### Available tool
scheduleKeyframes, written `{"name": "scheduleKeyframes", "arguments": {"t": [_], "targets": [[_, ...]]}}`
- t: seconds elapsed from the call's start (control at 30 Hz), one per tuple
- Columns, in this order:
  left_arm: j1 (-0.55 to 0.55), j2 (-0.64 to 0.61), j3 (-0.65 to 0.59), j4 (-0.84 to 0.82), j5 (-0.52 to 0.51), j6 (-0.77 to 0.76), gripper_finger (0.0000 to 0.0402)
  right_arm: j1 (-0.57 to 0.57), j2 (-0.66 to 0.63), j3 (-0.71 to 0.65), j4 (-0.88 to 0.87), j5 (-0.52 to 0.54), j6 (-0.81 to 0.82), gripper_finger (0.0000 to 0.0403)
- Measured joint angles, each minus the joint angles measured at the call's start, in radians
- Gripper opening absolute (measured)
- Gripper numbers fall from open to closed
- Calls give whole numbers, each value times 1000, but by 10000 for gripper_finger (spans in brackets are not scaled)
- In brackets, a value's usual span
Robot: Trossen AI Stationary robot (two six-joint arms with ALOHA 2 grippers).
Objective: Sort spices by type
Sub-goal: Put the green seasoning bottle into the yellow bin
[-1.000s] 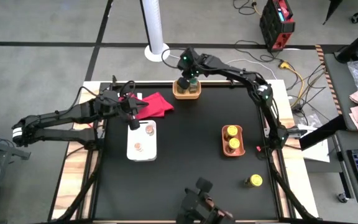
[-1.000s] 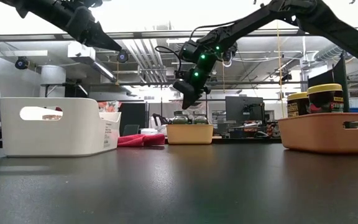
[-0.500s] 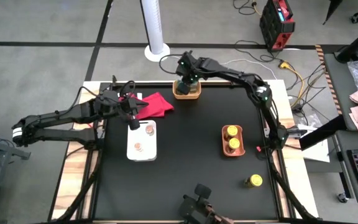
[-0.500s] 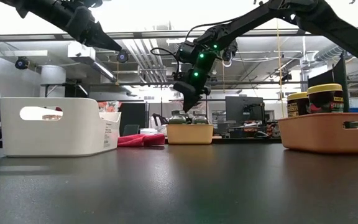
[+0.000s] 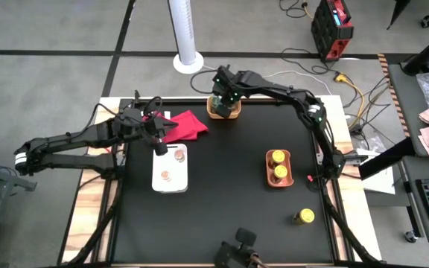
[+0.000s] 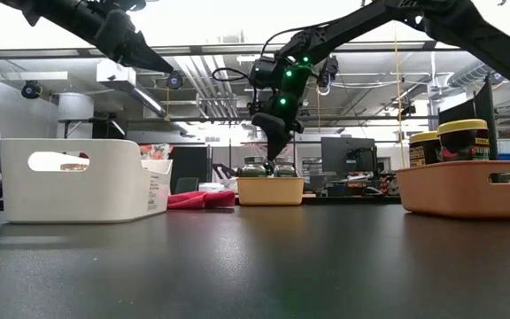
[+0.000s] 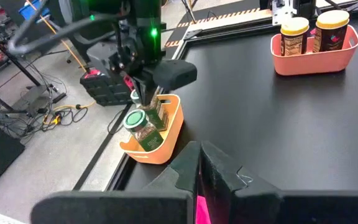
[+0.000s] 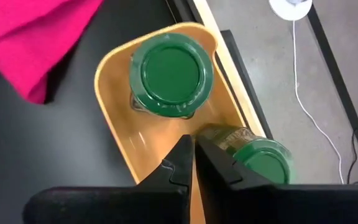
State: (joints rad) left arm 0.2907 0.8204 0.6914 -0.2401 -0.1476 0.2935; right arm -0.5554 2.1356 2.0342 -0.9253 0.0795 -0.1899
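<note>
Two spice jars with dark green lids sit in the yellow tray [image 8: 114, 124] at the table's far edge. One [image 8: 171, 73] stands upright; the other [image 8: 263, 163] leans on the tray's wall. My right gripper [image 8: 191, 143] is shut and points steeply down, just above the gap between them [image 6: 273, 152]. My left gripper [image 5: 158, 144] hovers shut over the far end of the white tray [image 5: 155, 182], which holds two pinkish-brown jars [image 5: 179, 155]. Two yellow jars [image 5: 277, 157] stand in the orange tray [image 5: 268, 170]. A third yellow jar [image 5: 304, 216] stands on the table near the right front.
A red cloth [image 5: 187, 125] lies between the white tray and the yellow tray. The black tabletop [image 5: 229, 193] stretches between the trays. A white pole's base [image 5: 187, 61] stands on the floor beyond the far edge, near cables.
My right gripper has stayed over the yellow tray and tipped to point more steeply down, its tip now between the two green-lidded jars. The jars and the left arm have kept still.
</note>
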Motion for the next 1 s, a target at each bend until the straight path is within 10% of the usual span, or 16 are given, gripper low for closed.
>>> {"name": "scheduleKeyframes", "arguments": {"t": [1.0], "targets": [[0,0,0,5,0,1,0,30,27,1,227,-133,-12,9]]}}
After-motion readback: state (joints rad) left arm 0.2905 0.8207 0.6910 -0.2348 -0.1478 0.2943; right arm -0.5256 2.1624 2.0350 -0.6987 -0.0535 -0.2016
